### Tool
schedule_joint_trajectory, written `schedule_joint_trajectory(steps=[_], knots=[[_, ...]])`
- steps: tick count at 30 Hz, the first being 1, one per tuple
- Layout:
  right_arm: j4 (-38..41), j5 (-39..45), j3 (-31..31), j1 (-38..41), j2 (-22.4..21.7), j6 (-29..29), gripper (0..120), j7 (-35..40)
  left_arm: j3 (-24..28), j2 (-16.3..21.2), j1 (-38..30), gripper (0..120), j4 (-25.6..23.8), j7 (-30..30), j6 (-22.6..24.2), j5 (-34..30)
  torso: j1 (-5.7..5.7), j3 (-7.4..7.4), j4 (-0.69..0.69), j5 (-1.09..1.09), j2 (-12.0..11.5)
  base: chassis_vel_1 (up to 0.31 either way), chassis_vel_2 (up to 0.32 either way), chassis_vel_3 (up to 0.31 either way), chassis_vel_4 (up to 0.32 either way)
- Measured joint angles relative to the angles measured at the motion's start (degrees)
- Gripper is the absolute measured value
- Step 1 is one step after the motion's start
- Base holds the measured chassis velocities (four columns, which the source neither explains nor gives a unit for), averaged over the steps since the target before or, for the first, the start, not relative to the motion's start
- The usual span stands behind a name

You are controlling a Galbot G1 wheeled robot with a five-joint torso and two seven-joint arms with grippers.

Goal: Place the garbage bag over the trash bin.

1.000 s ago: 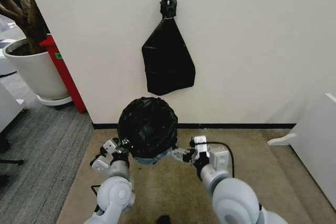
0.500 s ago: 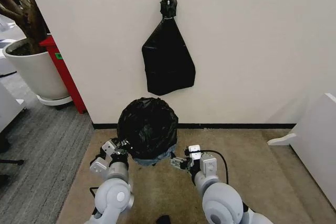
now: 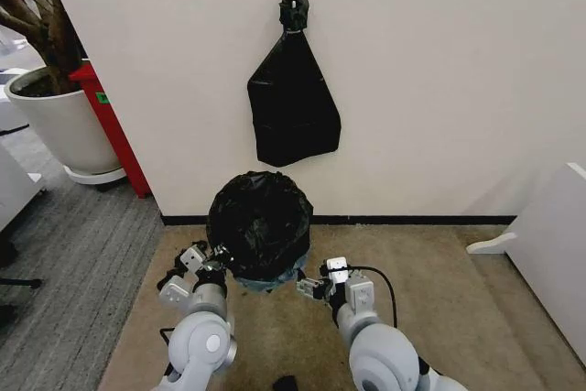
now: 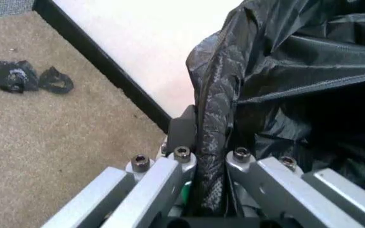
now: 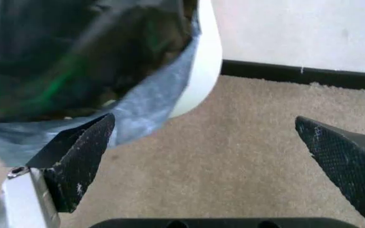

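The glossy black garbage bag [image 3: 259, 222] drapes over the trash bin, which stands on the carpet against the wall. The bin's cream-white wall [image 5: 203, 71] shows below the bag's greyish hem [image 5: 141, 111]. My left gripper [image 3: 213, 261] is at the bin's left side. It is shut on a fold of the bag [image 4: 213, 118] at the rim. My right gripper [image 3: 311, 287] hovers low at the bin's right side, a short gap from it. It is open, with its pads [image 5: 74, 159] wide apart over bare carpet.
A knotted black bag bundle [image 3: 293, 107] hangs from a wall hook above the bin. A large white plant pot [image 3: 59, 125] and a red panel [image 3: 112, 130] stand at the left, white furniture [image 3: 549, 244] at the right. Black plastic scraps [image 4: 17, 78] lie on the carpet.
My right gripper has moved lower beside the bag's hem. The left gripper has kept its hold at the rim.
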Motion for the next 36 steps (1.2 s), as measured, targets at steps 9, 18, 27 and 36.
schedule_joint_trajectory(steps=[9,18,27,36], knots=[[0.9,-0.7,-1.2,0.3,0.5,-0.1,100,-0.2,0.1,-0.5,0.2,1,0.2,0.1,0.0,0.1,0.00,0.00,0.00,-0.01,0.0,0.000,0.000,0.000,0.000],[-7.1,-2.6,-1.6,3.5,1.8,1.5,100,-1.3,0.8,-1.6,1.5,1,-1.9,0.0,0.4,-0.6,0.00,0.00,0.00,0.01,0.0,0.000,0.000,0.000,0.000],[-12.5,-4.7,-1.5,4.2,2.2,3.5,100,-2.6,0.6,-1.8,3.3,1,-4.7,-0.1,0.6,-1.2,0.00,0.00,0.00,0.00,0.0,0.000,0.000,0.000,0.000],[-14.3,-5.7,-1.6,4.2,2.5,4.3,100,-3.0,0.1,-1.8,3.7,1,-5.4,-0.2,0.6,-1.6,0.00,0.00,0.00,0.00,0.0,0.000,0.000,0.000,0.000]])
